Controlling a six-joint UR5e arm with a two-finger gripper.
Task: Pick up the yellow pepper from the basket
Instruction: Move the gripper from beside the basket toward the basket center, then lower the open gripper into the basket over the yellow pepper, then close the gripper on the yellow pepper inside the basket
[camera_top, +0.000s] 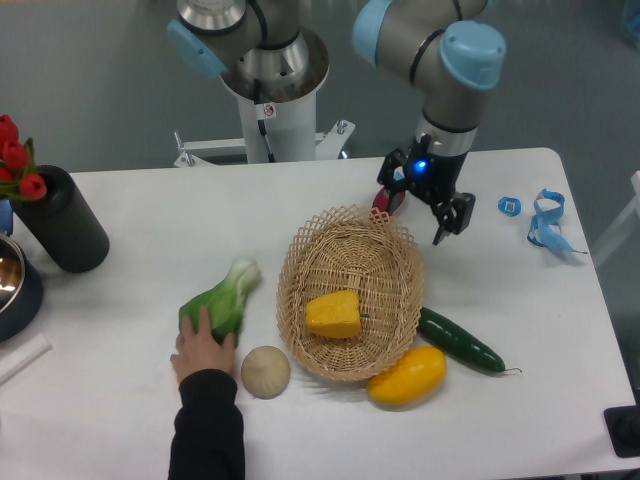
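On the white table (300, 215), backed by a grey floor and my arm's pedestal at the far edge, I see the vegetables spread around the wicker basket (350, 292). At the left stand a black vase (62, 220) with red tulips (15, 160) and the edge of a metal bowl (12, 285); blue ribbon (548, 222) lies at the right.

Inside the basket, slightly below its middle, sits the yellow pepper (334, 314), lying on its side with its long axis roughly left to right. It is blocky, lobed, glossy and yellow-orange.

My gripper (424, 197) hangs over the basket's far right rim, near a purple vegetable (388, 199), fingers spread apart and holding nothing.

A yellow squash (407, 376) and a cucumber (460, 340) lie just outside the basket at lower right. A person's hand (203, 348) rests on a bok choy (220, 300), beside a round pale vegetable (265, 371).
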